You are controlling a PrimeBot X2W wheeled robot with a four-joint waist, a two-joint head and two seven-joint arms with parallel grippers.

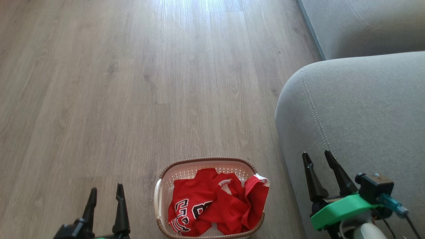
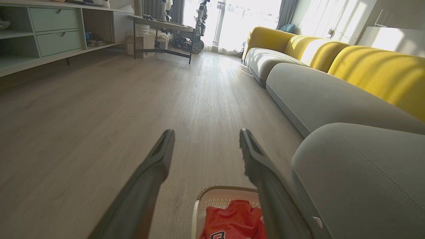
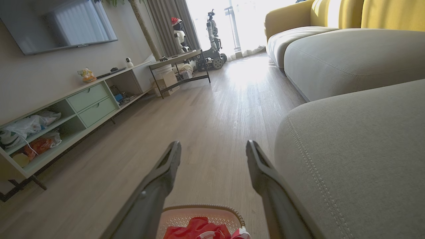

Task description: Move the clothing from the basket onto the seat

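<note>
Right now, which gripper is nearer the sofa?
The right gripper: it shows against the sofa, while the left gripper is across the basket, over floor.

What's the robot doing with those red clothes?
It is getting ready to move laundry. The red clothing lies crumpled in the basket on the floor, next to the grey sofa. The left end effector and the right end effector are both open, one on each side of the basket, holding nothing yet.
</note>
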